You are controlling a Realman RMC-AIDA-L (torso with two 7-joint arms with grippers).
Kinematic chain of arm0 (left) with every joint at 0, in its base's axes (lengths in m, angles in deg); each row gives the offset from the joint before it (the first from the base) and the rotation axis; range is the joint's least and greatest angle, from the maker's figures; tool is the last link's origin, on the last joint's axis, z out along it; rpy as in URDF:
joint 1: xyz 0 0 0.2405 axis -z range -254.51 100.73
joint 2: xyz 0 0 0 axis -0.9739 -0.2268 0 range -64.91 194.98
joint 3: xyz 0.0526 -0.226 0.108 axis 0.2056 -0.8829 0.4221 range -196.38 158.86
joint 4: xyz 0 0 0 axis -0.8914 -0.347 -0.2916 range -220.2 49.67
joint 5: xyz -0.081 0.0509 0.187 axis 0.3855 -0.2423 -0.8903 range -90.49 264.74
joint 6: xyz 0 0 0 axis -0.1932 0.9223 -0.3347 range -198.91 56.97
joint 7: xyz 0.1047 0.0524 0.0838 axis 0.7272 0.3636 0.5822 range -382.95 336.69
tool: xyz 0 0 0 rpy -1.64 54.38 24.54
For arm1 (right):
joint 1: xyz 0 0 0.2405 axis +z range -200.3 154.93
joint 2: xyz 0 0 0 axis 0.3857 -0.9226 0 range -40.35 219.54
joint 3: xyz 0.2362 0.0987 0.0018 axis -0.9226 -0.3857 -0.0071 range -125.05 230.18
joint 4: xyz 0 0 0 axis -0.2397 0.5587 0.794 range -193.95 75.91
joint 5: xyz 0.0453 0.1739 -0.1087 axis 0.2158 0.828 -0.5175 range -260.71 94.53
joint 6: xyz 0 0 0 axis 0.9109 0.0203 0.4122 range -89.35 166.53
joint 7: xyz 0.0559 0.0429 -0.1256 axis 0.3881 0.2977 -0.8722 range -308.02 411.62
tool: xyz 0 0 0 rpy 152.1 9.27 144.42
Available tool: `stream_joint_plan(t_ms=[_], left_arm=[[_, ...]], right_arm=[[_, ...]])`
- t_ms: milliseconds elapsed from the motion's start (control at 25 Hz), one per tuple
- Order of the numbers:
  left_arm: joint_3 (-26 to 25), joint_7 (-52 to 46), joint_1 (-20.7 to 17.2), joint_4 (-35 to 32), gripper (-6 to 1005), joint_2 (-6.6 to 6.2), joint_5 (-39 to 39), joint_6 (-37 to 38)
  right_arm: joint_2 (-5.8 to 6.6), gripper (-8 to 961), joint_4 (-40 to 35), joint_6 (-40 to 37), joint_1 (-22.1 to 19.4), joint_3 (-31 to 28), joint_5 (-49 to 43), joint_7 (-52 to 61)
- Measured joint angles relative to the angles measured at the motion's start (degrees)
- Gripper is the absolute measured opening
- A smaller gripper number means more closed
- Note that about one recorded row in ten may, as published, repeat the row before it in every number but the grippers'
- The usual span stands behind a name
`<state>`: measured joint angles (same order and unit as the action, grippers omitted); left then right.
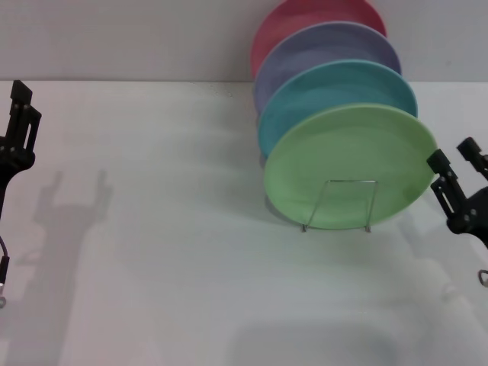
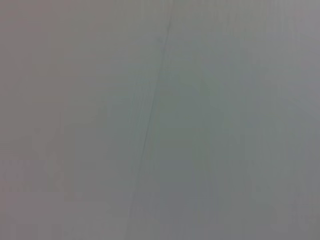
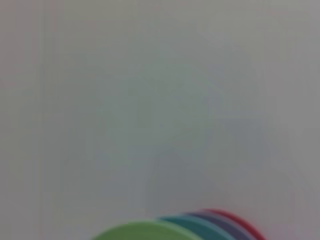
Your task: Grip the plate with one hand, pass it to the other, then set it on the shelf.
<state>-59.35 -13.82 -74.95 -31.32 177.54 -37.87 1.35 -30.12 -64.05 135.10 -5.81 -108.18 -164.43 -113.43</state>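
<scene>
Green plate (image 1: 348,164) stood frontmost in the wire rack (image 1: 338,206), untouched. Right gripper (image 1: 456,165) hung just beside its rim, fingers apart; left gripper (image 1: 21,114) waited well away, fingers parted.

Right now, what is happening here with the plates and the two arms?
Nothing is being held. The light green plate stands on edge at the front of the wire rack, with turquoise, lavender and pink plates lined up behind it. The right tool is open, just beside the green plate's rim and not touching it. The left tool is far off at the table's left side, also empty.
</scene>
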Motion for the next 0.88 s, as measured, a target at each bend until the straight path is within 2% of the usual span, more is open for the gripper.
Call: stream_joint_plan(t_ms=[240, 440, 520, 680, 760, 800, 840, 880], left_arm=[[-0.6, 0.3, 0.0, 0.0, 704, -0.36, 0.0, -0.2], [-1.7, 0.5, 0.4, -0.6, 703, -0.23, 0.0, -1.3], [-2.2, 0.7, 0.5, -1.0, 702, -0.02, -0.2, -1.4], [-3.1, 3.8, 0.5, -1.8, 701, 1.29, -0.8, -1.5], [-3.6, 7.0, 0.4, -2.3, 701, 2.51, -0.9, -1.6], [-4.4, 10.2, 0.2, -2.9, 700, 3.90, -0.9, -1.7], [-4.4, 10.2, 0.2, -2.9, 700, 3.90, -0.9, -1.7], [-4.6, 11.1, 0.2, -3.2, 700, 4.42, -0.9, -1.7]], right_arm=[[-0.17, 507, 0.3, 5.6, -4.0, -0.4, 6.7, 0.0], [-0.15, 533, 1.9, 7.9, -6.9, 0.0, 20.7, 2.0], [-0.02, 533, 3.7, 7.8, -7.1, 0.0, 22.9, 4.1], [0.44, 532, 8.7, 4.6, -6.6, -0.2, 23.6, 10.0], [0.63, 532, 11.4, 2.1, -5.7, 0.0, 23.5, 13.0], [0.74, 532, 12.1, 1.2, -5.3, 0.0, 23.3, 13.6], [0.86, 532, 12.7, 0.4, -4.7, 0.0, 23.2, 14.2], [0.95, 532, 13.1, -0.5, -4.2, 0.0, 23.1, 14.4]])
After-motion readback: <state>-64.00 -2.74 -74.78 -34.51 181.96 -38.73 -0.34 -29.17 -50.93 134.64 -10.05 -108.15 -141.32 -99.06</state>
